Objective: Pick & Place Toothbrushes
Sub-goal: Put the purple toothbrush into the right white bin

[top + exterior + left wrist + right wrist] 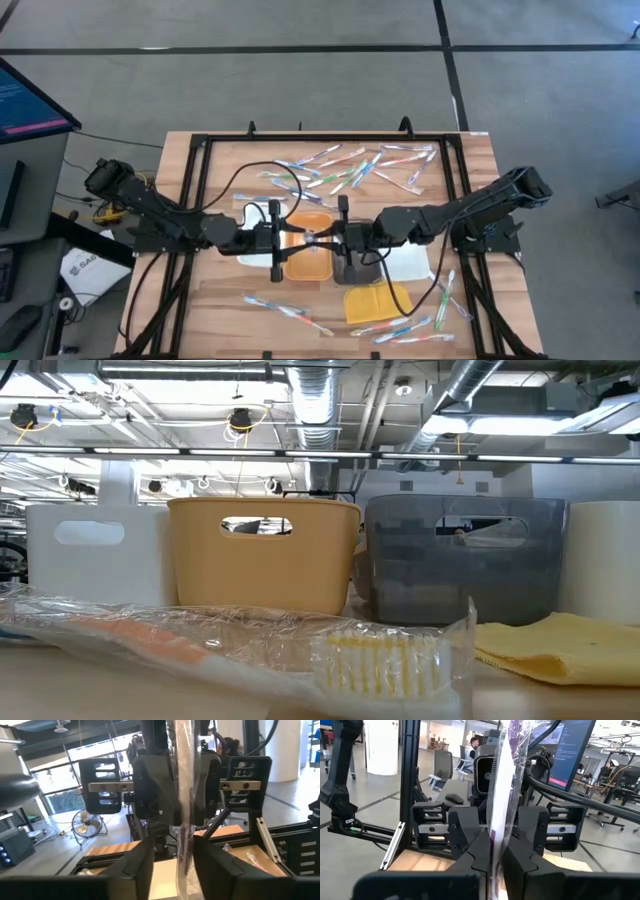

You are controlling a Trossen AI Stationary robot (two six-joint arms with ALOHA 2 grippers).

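Nearest in the low view: one wrapped toothbrush [250,645] in clear film, lying flat across the bench [470,175] front, orange handle, pale yellow bristle head. Just behind it to one side, a yellow cloth pad [560,645]. Behind these, a row of trays: white tray [95,555], orange tray [263,555], grey tray [465,560], standing side by side. Over the orange tray, in the high view, the left gripper [283,238] and the right gripper [335,238] face one another at bench centre with a single film-wrapped toothbrush [310,238] spanning between them. Left wrist view: that toothbrush [184,795] runs between the left arm's jaws, which stand slightly spread on either side of it; whether they touch it cannot be told. Right wrist view: the right arm's jaws are pressed together on the wrapped toothbrush [500,795], pinching it. Front bench edge: scattered toothbrushes [285,310] at left front, a second group [430,310] at right front beside the pad. Far side of bench: a larger heap of loose toothbrushes [360,168], pink, blue, green and white handles. Beyond the bench: a person seated [470,750] in the room.
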